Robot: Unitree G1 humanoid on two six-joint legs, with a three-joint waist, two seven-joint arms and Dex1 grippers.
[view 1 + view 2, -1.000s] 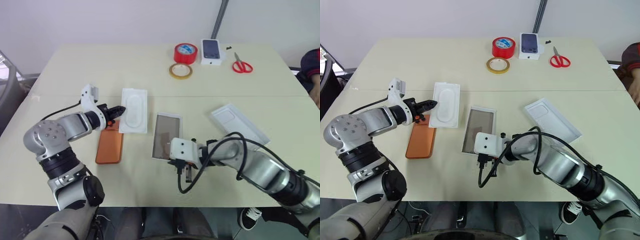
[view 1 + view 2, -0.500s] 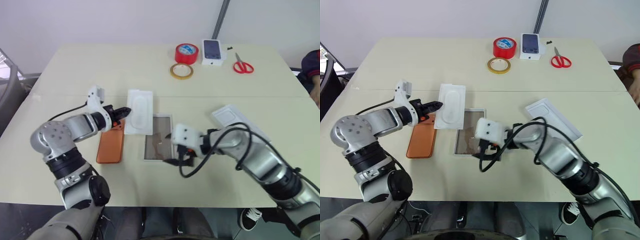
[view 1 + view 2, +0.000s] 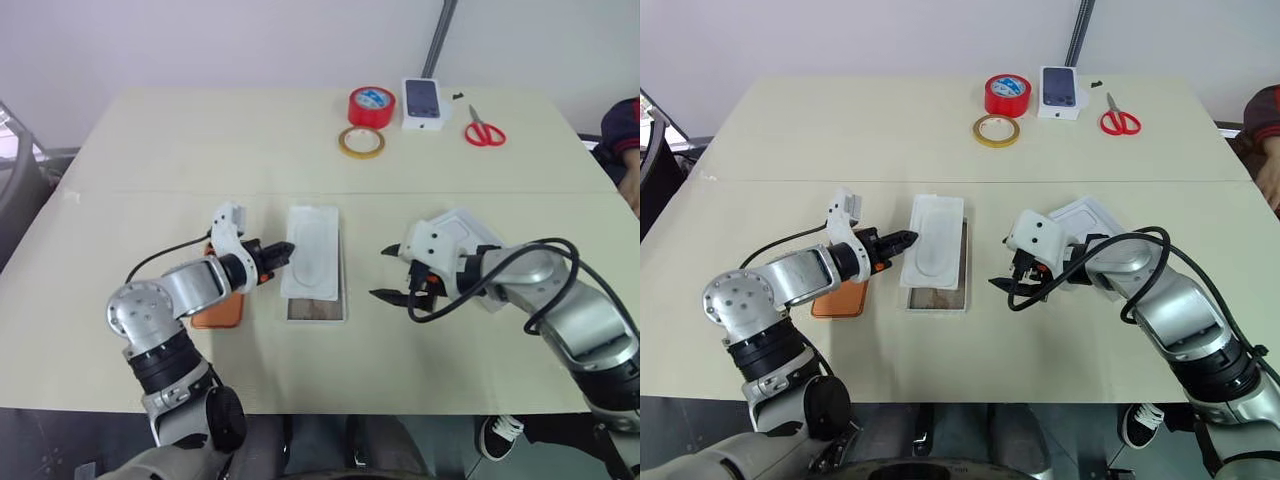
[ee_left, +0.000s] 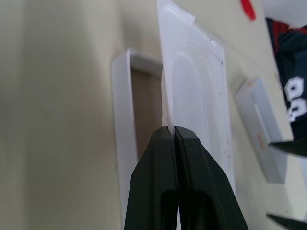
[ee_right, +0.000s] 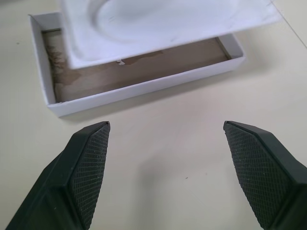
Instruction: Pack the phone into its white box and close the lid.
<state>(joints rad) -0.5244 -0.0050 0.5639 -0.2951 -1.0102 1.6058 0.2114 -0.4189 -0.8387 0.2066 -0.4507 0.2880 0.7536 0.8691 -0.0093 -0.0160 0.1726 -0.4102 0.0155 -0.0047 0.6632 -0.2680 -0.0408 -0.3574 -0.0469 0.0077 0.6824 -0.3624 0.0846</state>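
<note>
Two grippers work over the table. Our left gripper is clenched on the left long edge of a thin white insert with an oval recess, and we hold that insert above the white box, slightly tilted, so that it covers most of the tray. From the head views we see just a strip of the box's brownish floor at the near end; from the right wrist we see more of that floor under the raised insert, and it seems to hold nothing, though the far part is hidden.

Our right gripper hangs just right of the box with its black fingers spread wide, grasping nothing.

The phone lies on the table left of the box, largely behind our left forearm, so only an orange corner shows. The lid rests behind our right wrist, partly covered by it and a black cable.

At the far edge stand a red tape roll, a yellowish tape ring, a small white box printed with a dark phone and red-handled scissors. A person's sleeve is cut off at the right border.
</note>
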